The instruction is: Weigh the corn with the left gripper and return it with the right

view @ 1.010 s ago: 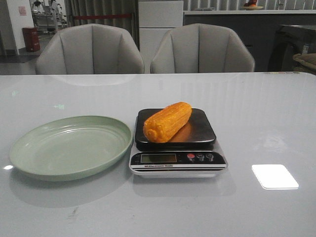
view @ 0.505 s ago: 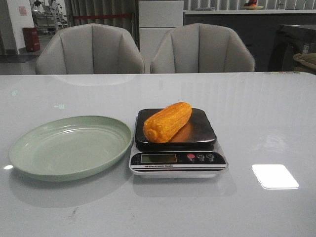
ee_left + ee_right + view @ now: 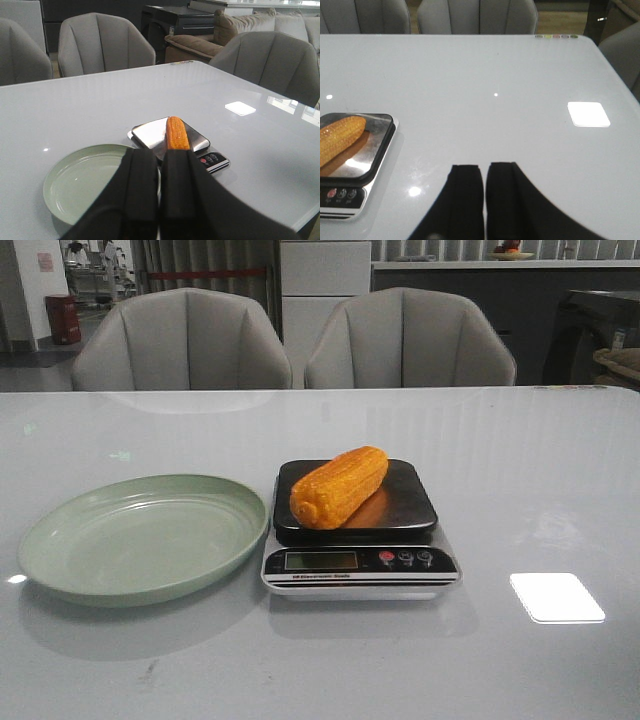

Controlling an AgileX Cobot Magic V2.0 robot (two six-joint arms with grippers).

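The left tool, a bulky glossy black two-fingered gripper, is closed on nothing, its fingers pressed together with only a thin slit between them. It hangs well back above the near edge of the glossy pale grey bench. The right tool, equally black and angular, is partly open and empty, held above bare bench on the right side. Neither shows in the front view, so both sit clear of the working area.

Outward from the left tool lies a shallow round pale green plate, empty, and just beside it a small kitchen scale with a dark steel platform and a grey display strip. The orange-yellow cob of corn lies flat on that platform, touching nothing else.

The weighing looks done, so the return seems to fall to the right tool. From it, the corn lies ahead and well off to the left. The cob's long axis runs diagonally across the platform, its blunt near end towards the plate and its far end towards the back right. The right tool would probably need to open wider, travel left, and turn its jaws to span the cob across that axis.
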